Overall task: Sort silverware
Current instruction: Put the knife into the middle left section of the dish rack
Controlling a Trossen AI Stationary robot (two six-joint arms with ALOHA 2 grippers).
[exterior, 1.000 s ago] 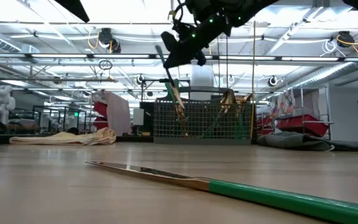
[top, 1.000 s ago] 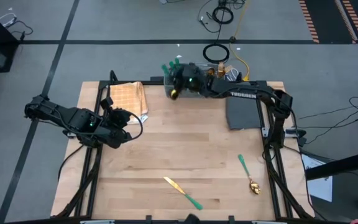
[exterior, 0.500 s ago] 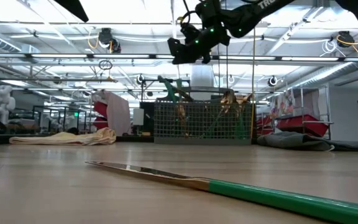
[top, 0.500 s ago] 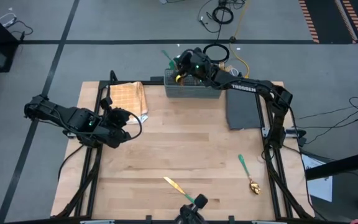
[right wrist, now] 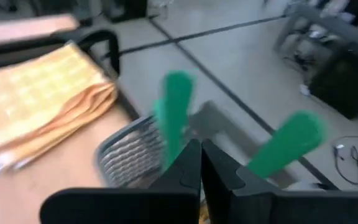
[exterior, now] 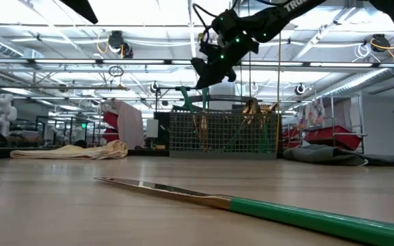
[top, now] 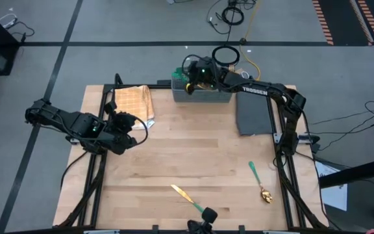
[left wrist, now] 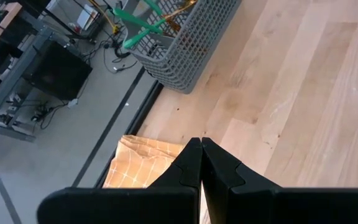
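Overhead, the right gripper [top: 190,80] is hovering above the left end of the grey basket [top: 203,94] at the table's far edge, while the left gripper [top: 123,130] is waiting over the table's left side, near the tan checked cloth [top: 134,102]; a knife [top: 190,201] and a spoon [top: 259,182] are lying apart on the near part of the table [top: 193,156]. Level with the tabletop, the right gripper [exterior: 207,74] is hanging above the basket [exterior: 224,134], where teal handles [exterior: 189,98] are sticking up, and the knife [exterior: 252,203] is lying close in the foreground. From the left wrist, that arm's fingers [left wrist: 188,171] are pressing together with nothing between them, the cloth [left wrist: 143,163] just beyond and the basket [left wrist: 188,43] farther off. From the right wrist, its fingers [right wrist: 188,165] are meeting too, empty, with two teal handles [right wrist: 176,115] rising from the basket [right wrist: 129,152] ahead.
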